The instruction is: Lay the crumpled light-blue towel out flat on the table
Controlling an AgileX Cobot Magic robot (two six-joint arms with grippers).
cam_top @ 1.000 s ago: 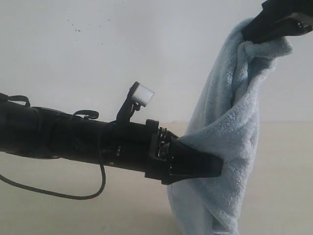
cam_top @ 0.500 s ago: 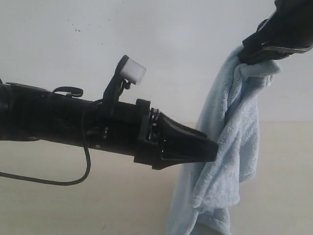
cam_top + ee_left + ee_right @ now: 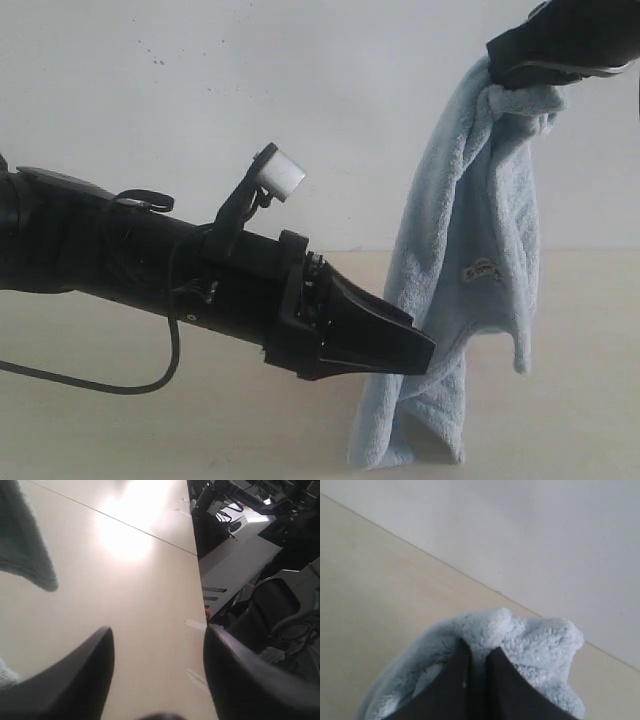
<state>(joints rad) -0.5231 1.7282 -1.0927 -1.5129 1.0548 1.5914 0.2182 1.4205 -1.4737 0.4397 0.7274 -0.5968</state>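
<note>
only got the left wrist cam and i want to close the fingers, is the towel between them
Observer: Exterior view: the tips of the left fingers overlap the left edge of the hanging towel, low down; depth is unclear.
Operator: what's holding it up
Observer: Right wrist view: the right fingers are clamped on a bunched fold at its top.
Operator: is it off the table
Observer: Exterior view: its lower end hangs over the table; contact is unclear.
</note>
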